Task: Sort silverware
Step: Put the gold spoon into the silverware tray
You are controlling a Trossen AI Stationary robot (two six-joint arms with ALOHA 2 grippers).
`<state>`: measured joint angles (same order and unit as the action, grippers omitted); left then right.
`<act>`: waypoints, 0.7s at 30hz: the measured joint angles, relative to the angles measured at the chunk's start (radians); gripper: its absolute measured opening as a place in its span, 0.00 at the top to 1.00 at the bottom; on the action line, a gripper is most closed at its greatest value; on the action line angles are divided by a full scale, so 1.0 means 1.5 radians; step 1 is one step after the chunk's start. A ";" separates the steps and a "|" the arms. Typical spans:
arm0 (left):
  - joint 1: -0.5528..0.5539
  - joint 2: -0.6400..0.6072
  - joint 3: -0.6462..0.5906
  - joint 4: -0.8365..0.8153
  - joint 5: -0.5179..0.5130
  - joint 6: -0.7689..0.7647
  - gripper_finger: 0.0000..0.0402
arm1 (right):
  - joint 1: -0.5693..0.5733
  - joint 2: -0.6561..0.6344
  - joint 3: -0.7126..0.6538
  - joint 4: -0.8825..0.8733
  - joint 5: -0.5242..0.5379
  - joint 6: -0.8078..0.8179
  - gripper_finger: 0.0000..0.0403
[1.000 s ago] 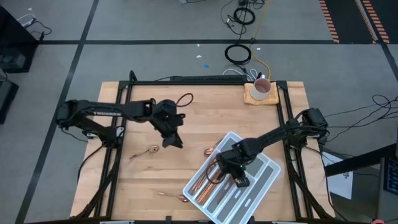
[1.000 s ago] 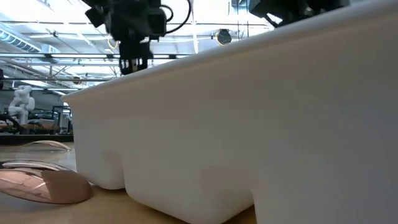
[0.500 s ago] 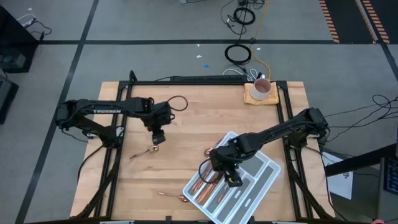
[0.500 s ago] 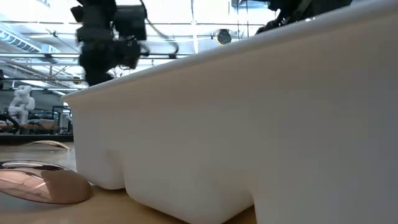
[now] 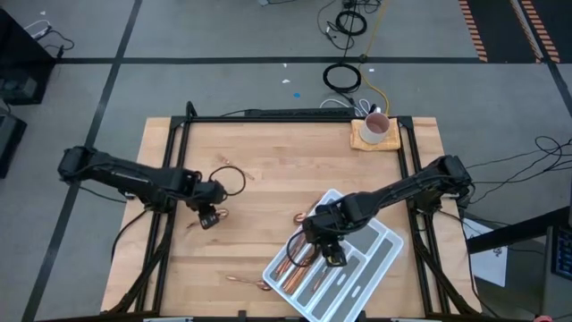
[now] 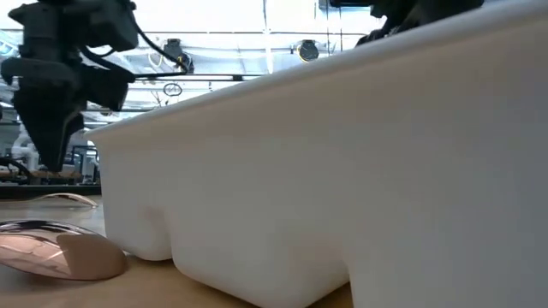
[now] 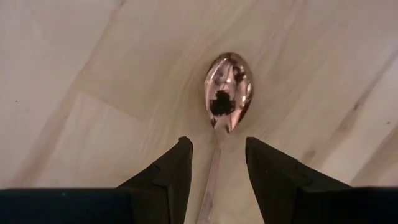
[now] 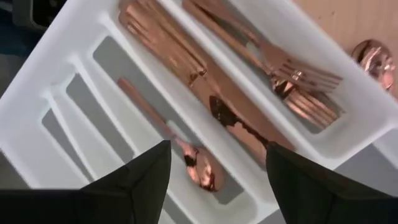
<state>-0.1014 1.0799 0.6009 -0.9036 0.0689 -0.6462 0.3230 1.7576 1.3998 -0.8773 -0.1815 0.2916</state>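
A copper spoon lies flat on the wooden table left of centre. My left gripper points down over it, open, with one finger on either side of the spoon's handle. It also shows in the high view and the low view. My right gripper hangs open above the white divided tray. Below it, in the right wrist view, forks, knives and a spoon lie in separate compartments.
Another spoon lies near the table's front edge, and its bowl is close to the low camera. One more spoon lies by the tray's far left side. A white mug stands on a coaster at the far right.
My left gripper has swung from the table's middle toward the left and near side. It has sunk and tipped from slanting to pointing nearly straight down over the spoon. My right gripper has risen out of the tray and shifted a little toward the table's left.
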 joint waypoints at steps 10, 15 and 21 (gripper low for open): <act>-0.058 0.017 -0.038 0.041 -0.021 -0.010 0.61 | -0.011 0.000 0.000 0.031 0.012 0.006 0.39; -0.088 0.066 -0.039 0.095 -0.057 -0.018 0.61 | -0.011 0.000 0.000 0.031 0.018 0.029 0.39; -0.108 0.156 -0.039 0.132 -0.066 -0.020 0.61 | -0.009 0.000 0.000 0.031 0.018 0.054 0.39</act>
<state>-0.2639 1.3133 0.5429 -0.7060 -0.0306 -0.6755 0.3088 1.7576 1.3994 -0.8310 -0.1543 0.3730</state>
